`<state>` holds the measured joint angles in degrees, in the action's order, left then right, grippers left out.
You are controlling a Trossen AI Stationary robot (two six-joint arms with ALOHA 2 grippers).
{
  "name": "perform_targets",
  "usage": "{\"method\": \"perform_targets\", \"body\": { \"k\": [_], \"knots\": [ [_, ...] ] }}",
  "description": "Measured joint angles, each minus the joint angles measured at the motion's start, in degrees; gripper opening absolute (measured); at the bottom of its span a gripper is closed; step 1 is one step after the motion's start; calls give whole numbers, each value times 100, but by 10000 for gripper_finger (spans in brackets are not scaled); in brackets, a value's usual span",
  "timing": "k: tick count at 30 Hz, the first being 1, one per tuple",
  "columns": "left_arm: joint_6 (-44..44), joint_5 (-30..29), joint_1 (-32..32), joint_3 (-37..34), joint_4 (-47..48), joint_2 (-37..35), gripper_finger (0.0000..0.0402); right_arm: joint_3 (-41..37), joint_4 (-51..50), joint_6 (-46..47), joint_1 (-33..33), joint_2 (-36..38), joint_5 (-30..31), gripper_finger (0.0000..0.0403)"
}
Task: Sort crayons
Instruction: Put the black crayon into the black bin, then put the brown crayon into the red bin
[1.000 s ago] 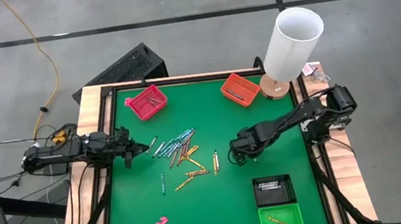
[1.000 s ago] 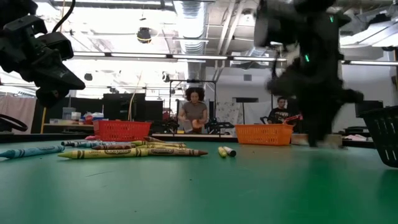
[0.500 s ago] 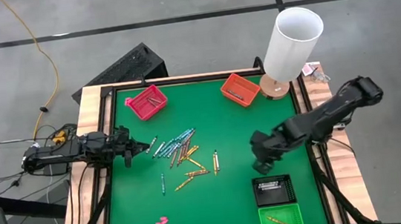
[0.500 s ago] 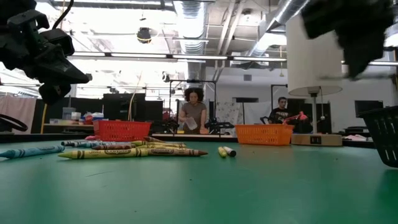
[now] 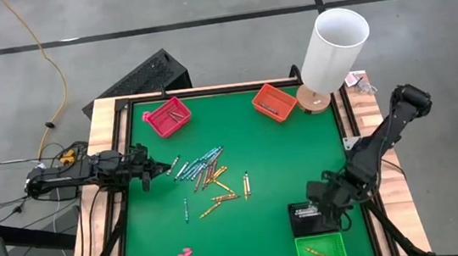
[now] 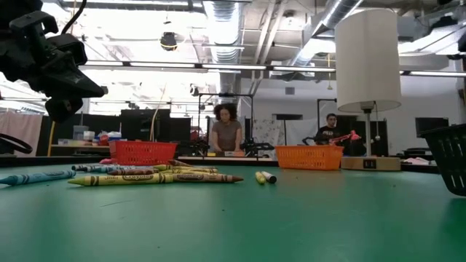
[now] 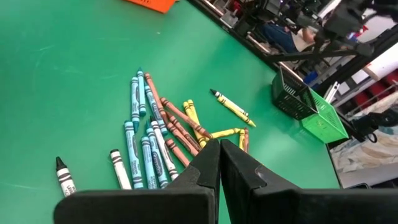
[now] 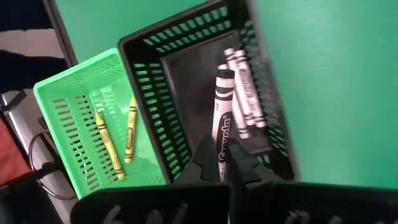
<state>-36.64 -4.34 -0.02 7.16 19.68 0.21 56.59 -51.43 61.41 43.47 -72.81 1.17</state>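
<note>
Loose crayons (image 5: 209,178) lie in a pile on the green mat left of centre, showing also in the low view (image 6: 145,175) and the left wrist view (image 7: 158,140). My left gripper (image 5: 165,167) hangs shut at the table's left edge, beside the pile and touching nothing. My right gripper (image 5: 319,200) is at the near right, over the black basket (image 5: 311,218), shut on a white-grey crayon (image 8: 221,118). Three white-grey crayons (image 8: 241,93) lie on that basket's floor. Yellow crayons (image 8: 115,140) lie in the green basket (image 8: 62,106). My right gripper pinches the white-grey crayon by its near end (image 8: 221,150) between the two fingertips. The fingers slant steeply down from above, and the crayon runs on along them, its free end (image 8: 224,76) pointing into the black basket. It is lifted clear of the basket.
A red basket (image 5: 167,116) and an orange basket (image 5: 273,101) stand at the far edge. A lamp with a white shade (image 5: 333,49) is at the far right corner. A small pink lump (image 5: 184,253) lies near the front left. People are in the room behind (image 6: 226,135).
My right gripper has swung from the middle of the mat toward the near right corner and risen, rolling its wrist. It now stands over the black basket and has left the low view.
</note>
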Motion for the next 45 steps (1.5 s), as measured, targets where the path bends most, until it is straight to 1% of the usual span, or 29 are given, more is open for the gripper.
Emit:
{"method": "perform_targets", "body": {
  "k": [6,8,10,13,20,26,29,32,36,40,43,45],
  "knots": [
    [-63,1,0,0,3,0,0,0,348,-44,126,-518,-2,0],
    [-66,2,0,0,4,1,0,0,366,-49,103,-685,-101,1],
    [-66,2,1,0,7,0,0,0,365,-69,99,-821,-234,6],
    [-67,2,-1,0,11,0,0,0,409,-136,102,-905,-280,20],
    [-57,4,1,0,30,0,0,3,438,-149,-31,-888,-280,63],
    [-113,4,-1,0,39,0,0,3,444,-191,-172,-888,-284,84],
    [-240,-17,-1,0,39,0,0,3,523,-205,-239,-888,-286,87],
    [-275,-246,-1,0,98,2,0,68,507,-328,-295,-864,-286,87],
    [-662,-153,1,0,114,2,0,301,490,-590,-415,-777,-284,87],
    [-1044,-367,-1,0,88,2,0,595,365,-668,-592,-598,-253,88],
    [-1049,-518,-1,-2,-14,2,0,782,420,-811,-740,-423,-45,88],
    [-862,-526,-1,-2,-150,2,0,903,545,-966,-873,-322,299,88]
  ]
}}
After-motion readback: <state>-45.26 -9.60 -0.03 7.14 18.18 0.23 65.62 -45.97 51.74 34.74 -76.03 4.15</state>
